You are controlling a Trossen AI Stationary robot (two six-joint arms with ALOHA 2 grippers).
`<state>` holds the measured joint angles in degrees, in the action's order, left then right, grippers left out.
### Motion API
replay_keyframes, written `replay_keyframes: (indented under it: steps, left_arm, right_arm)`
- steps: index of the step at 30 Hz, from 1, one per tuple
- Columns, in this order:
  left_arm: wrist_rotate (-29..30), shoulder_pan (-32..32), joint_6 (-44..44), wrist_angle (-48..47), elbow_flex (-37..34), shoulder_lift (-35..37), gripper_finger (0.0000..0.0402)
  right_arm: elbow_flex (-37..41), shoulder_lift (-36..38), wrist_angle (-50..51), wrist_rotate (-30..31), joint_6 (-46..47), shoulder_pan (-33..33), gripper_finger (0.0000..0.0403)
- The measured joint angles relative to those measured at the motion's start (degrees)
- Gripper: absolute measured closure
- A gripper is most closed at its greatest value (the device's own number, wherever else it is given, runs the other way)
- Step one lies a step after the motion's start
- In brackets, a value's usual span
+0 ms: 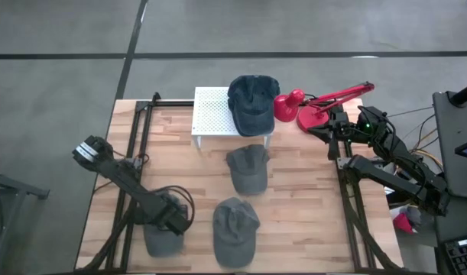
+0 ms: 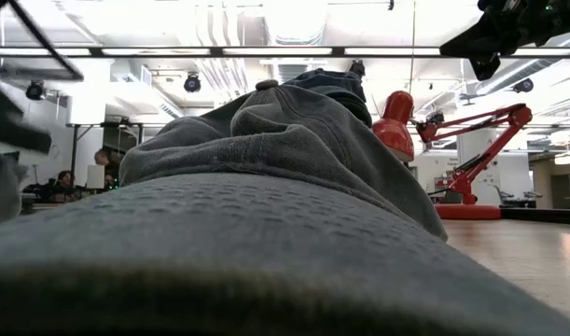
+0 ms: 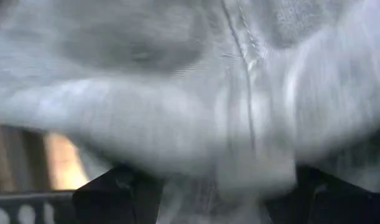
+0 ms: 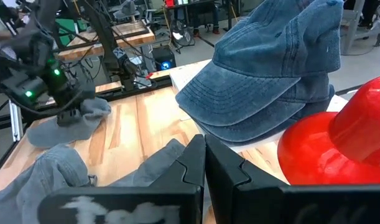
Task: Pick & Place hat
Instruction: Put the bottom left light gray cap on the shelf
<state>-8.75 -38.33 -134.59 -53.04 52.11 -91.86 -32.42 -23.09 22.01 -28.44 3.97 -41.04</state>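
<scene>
Grey hat [image 2: 266,261] is filling the low view's foreground, lying on the wooden surface [image 1: 309,198] at bottom centre of the high view. Left hand [image 1: 166,221] is sitting at lower left on another grey hat [image 1: 161,240]; its wrist view is showing only grey fabric between the dark fingers [image 3: 112,196], still part open, so it's not yet gripping that hat. Third grey hat [image 1: 247,168] is lying mid-frame. Blue hats [image 1: 253,103] are sitting stacked on the white perforated stand [image 1: 210,114], top centre, touching the red lamp [image 1: 309,107]. Right hand [image 1: 330,131] is hovering upper right beside the lamp, fingers [image 4: 196,163] pressed together, holding nothing.
</scene>
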Motion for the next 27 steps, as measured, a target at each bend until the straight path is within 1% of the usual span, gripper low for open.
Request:
replay_keyframes:
  steps: [5, 8, 11, 14, 17, 20, 21, 23, 27]
  left_arm:
    - [2.43, 0.15, 0.64, 15.62, -9.25, 0.32, 0.0173]
    - [1.70, 1.06, 0.76, 21.76, -13.40, 0.69, 0.0186]
    - [0.68, 2.20, 1.14, 23.16, -14.38, 0.69, 0.0215]
    - [1.41, 2.79, 2.11, 22.04, -13.98, 0.65, 0.0261]
    - [5.18, 2.84, 3.01, 21.75, -13.42, 0.51, 0.0317]
    - [11.79, 2.91, 4.62, 21.69, -12.57, 0.30, 0.0378]
    - [14.37, 2.93, 4.93, 21.52, -12.20, 0.21, 0.0388]
    - [18.78, 2.98, 5.37, 20.84, -11.20, 0.03, 0.0392]
    - [25.36, 2.97, 6.31, 18.93, -7.37, 0.09, 0.0397]
  right_arm:
    - [-0.02, 0.00, 0.00, 0.00, 0.13, 0.00, 0.0394]
    - [-0.02, 0.00, -0.01, 0.01, 0.13, -0.01, 0.0394]
    - [-0.02, 0.00, -0.01, 0.01, 0.39, 0.00, 0.0394]
    - [-0.02, 0.02, -0.01, 0.01, 0.45, -0.01, 0.0394]
    - [-0.02, 0.02, -0.01, 0.05, 0.50, -0.02, 0.0394]
    - [-0.02, 0.02, -0.02, 0.10, 0.40, 0.00, 0.0394]
    - [-0.02, 0.00, -0.03, 0.10, 0.39, 0.00, 0.0394]
    - [-0.02, 0.02, -0.03, 0.10, 0.39, 0.00, 0.0394]
    - [-0.02, 0.02, -0.03, 0.10, 0.43, 0.00, 0.0394]
